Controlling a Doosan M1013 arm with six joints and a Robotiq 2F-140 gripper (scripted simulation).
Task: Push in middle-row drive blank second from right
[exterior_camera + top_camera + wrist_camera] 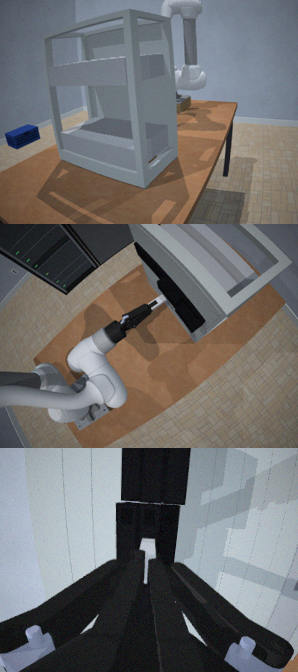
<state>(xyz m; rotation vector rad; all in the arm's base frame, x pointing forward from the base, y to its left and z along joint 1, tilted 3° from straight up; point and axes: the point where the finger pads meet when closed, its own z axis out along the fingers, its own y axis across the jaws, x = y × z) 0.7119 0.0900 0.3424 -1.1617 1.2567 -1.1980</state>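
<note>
- The big grey rack (211, 310) stands on the brown tabletop (171, 369), and its dark front faces the robot. From the side view it looks flat on its feet, not tipped.
- The white arm (95, 369) starts at its base plate (83, 424) in the near left corner of the top view. It bends once and then reaches far and to the right, toward the rack's front.
- The end effector (157, 303) is black and points nearly straight at the front. Its fingers are shut tight on a thin white bar that sticks out past their tips, so it works like one blunt poking stick.
- The drive blanks (157, 458) are the dark blocks on the front. In the wrist view one dark blank (148, 530) sits right ahead of the fingertips, and another sits above it.
- I think the blank in front of the tips is the one to push. I cannot count the rows and places from these views, so I cannot be sure.
- The step in hand looks like the push itself. The bar's end seems to be at the blank or just beside it, but I cannot tell if it touches.
- The next move should be a slow, straight push in until the blank stops and clicks. It must be gentle, because the rack is loose and could slide or tip.
</note>
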